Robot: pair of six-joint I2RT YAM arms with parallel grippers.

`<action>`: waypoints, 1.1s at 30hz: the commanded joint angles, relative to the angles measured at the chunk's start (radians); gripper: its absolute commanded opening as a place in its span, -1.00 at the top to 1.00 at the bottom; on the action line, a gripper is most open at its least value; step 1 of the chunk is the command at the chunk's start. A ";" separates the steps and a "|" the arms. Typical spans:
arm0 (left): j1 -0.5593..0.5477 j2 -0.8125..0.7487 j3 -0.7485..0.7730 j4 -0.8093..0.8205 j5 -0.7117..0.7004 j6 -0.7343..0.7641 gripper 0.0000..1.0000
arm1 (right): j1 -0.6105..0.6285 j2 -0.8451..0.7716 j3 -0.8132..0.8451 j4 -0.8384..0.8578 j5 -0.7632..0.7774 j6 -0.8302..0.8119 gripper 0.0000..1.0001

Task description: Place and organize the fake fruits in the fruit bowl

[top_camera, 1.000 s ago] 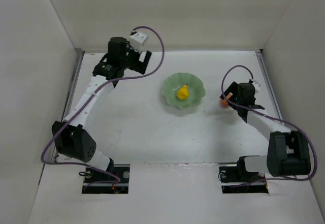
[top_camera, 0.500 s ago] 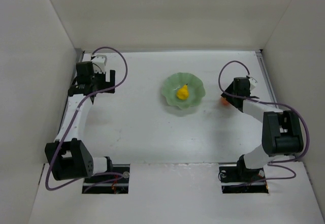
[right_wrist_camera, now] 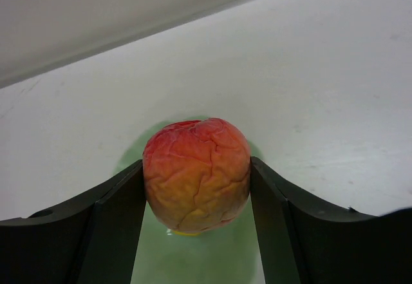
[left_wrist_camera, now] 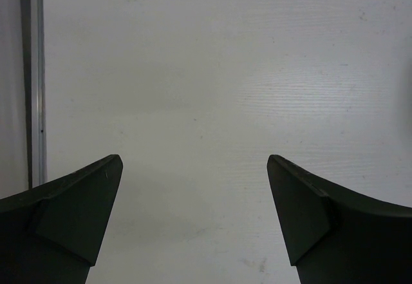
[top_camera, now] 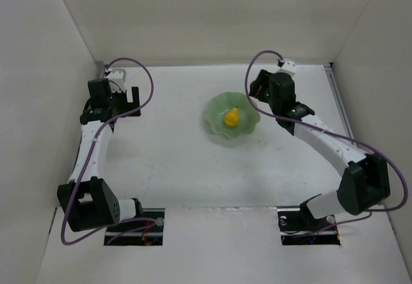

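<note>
The pale green scalloped fruit bowl (top_camera: 247, 127) stands mid-table with the yellow pear (top_camera: 231, 117) upright in its middle. My right gripper (right_wrist_camera: 196, 182) is shut on the wrinkled orange-red peach (right_wrist_camera: 196, 173), one finger on each side of it, held above the bowl (right_wrist_camera: 193, 261). A sliver of the pear (right_wrist_camera: 183, 232) peeks out beneath the peach. From above, the right gripper (top_camera: 256, 91) hangs by the bowl's back-right rim and hides the peach. My left gripper (top_camera: 134, 102) stands open at the far left, with only bare table between its fingers (left_wrist_camera: 84, 213).
White walls close in the table at the back and on both sides. A metal strip (left_wrist_camera: 32, 78) runs along the left edge beside the left gripper. Purple cables loop over both arms.
The right gripper shut on the peach to the right of the bowl, lifted it and carried it to the bowl's back-right rim. The left arm drew back to the far left, still open.
</note>
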 commanded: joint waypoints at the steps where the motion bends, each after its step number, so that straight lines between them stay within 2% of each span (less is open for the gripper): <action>1: 0.004 -0.014 -0.018 0.027 0.026 -0.023 -1.00 | 0.047 0.163 0.113 -0.005 -0.040 -0.064 0.47; 8: 0.005 -0.040 -0.039 0.033 0.026 -0.022 -1.00 | 0.130 0.387 0.291 -0.100 -0.064 -0.078 0.27; 11: 0.005 -0.041 -0.042 0.033 0.032 -0.023 -1.00 | 0.146 0.403 0.309 -0.096 -0.059 -0.073 -0.14; 13: 0.007 -0.041 -0.042 0.033 0.035 -0.023 -1.00 | 0.156 0.401 0.320 -0.093 -0.057 -0.079 -0.62; 14: 0.007 -0.041 -0.044 0.033 0.037 -0.023 -1.00 | 0.159 0.394 0.323 -0.091 -0.057 -0.084 -0.96; 20: 0.005 -0.044 -0.051 0.041 0.083 -0.037 -1.00 | 0.166 0.258 0.283 -0.081 -0.015 -0.099 -1.00; 25: 0.024 -0.078 -0.082 0.090 0.066 -0.121 -1.00 | 0.130 -0.003 0.112 -0.035 0.025 -0.069 -1.00; 30: 0.070 -0.077 -0.094 0.106 0.066 -0.200 -1.00 | -0.048 -0.327 -0.118 -0.041 0.033 -0.033 -1.00; 33: 0.100 -0.064 -0.104 0.109 0.066 -0.221 -1.00 | -0.241 -0.511 -0.264 -0.088 0.012 -0.023 -1.00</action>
